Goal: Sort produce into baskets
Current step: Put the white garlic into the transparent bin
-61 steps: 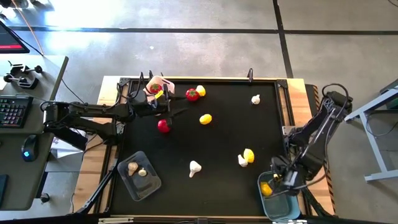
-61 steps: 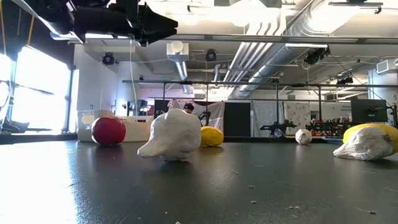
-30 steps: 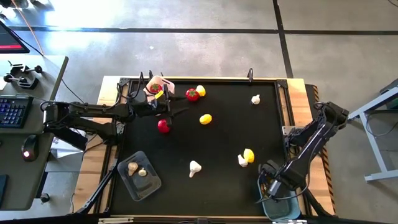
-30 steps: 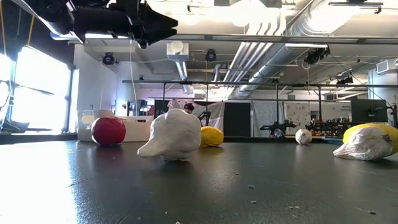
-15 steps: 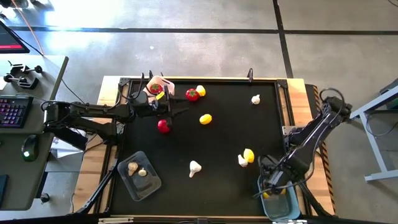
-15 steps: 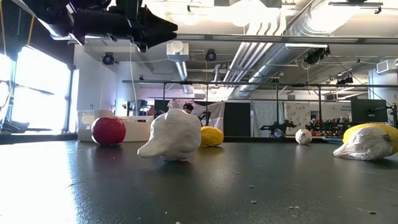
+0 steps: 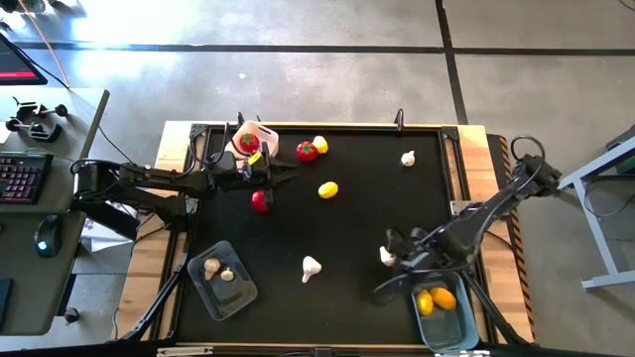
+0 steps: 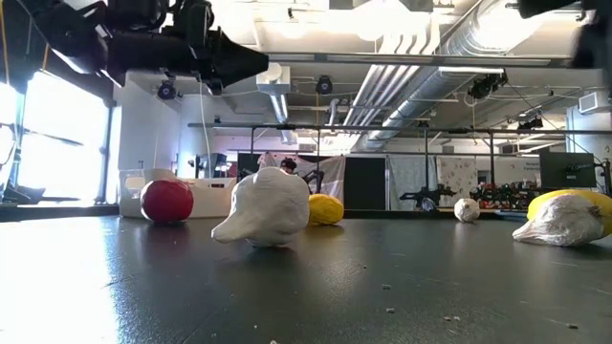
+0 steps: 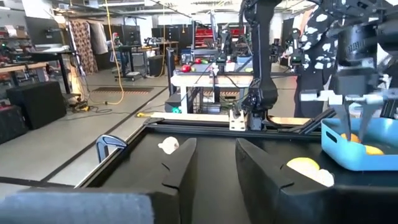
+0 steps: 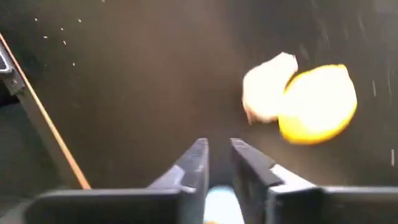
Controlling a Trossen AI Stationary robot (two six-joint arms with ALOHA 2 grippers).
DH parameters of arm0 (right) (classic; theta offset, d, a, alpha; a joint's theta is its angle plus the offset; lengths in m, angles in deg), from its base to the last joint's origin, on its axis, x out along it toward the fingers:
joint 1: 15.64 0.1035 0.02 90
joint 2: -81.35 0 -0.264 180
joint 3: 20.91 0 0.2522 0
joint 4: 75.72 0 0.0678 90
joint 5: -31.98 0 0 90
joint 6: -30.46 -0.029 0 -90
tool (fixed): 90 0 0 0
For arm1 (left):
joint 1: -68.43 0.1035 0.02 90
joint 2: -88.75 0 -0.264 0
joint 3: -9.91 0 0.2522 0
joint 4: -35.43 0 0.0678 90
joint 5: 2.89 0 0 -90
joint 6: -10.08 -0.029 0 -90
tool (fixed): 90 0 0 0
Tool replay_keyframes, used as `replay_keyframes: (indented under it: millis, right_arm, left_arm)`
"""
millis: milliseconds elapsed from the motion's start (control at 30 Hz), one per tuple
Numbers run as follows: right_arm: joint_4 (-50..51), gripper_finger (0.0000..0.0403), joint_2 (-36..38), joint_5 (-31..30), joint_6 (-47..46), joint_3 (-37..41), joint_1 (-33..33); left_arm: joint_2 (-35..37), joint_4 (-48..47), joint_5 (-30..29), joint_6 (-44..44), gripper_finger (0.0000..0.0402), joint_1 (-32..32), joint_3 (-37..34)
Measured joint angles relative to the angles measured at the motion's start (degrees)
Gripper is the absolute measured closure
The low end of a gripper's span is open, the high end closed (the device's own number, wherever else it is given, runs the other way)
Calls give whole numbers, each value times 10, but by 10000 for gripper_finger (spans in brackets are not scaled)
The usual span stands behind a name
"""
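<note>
My left gripper (image 7: pixel 283 172) hangs level over the table's far left, narrowly open and empty (image 9: pixel 216 165), between the white basket (image 7: pixel 260 132) holding a tomato and a loose tomato (image 7: pixel 260 201). My right gripper (image 7: pixel 402 275) points steeply down between the blue basket (image 7: pixel 448 327), which holds two lemons (image 7: pixel 435 298), and a garlic (image 7: pixel 387 256). Its fingers (image 10: pixel 217 155) are all but shut and empty, and a garlic and lemon (image 10: pixel 311 102) lie ahead of them. More produce lies loose on the mat: tomato (image 7: pixel 307 151), lemons (image 7: pixel 327 189), garlics (image 7: pixel 311 267).
The clear basket (image 7: pixel 238 296) with two garlics sits at the near left. A lone garlic (image 7: pixel 408 158) lies at the far right. The middle of the black mat (image 7: pixel 347 223) has free room. A raised rail frames the table.
My right gripper has left the blue basket, rising and swinging toward the table's left, to the garlic and lemon pair; the two lemons in the basket now show uncovered. My left gripper has sunk slightly.
</note>
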Motion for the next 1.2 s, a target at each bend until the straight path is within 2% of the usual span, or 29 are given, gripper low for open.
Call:
replay_keyframes:
  millis: [233,300,400,633,933,1033,1200]
  right_arm:
    - [-54,206,-73,-1,237,0,-41]
    - [-60,182,-89,-2,300,0,-46]
    - [-53,166,-109,-16,375,0,-51]
    - [-34,170,-152,-32,471,0,-59]
    - [-13,178,-194,-7,474,1,-72]
    - [-14,202,-195,-6,473,1,-80]
    - [-15,268,-195,-6,477,1,-95]
  left_arm:
    - [0,0,0,-1,312,0,0]
    - [0,0,0,-1,312,0,0]
    - [0,0,-2,0,312,0,0]
    - [0,-1,-2,3,312,0,0]
    - [0,-1,-3,4,312,0,0]
    - [0,-1,-4,4,312,0,0]
    - [0,-1,-6,4,312,0,0]
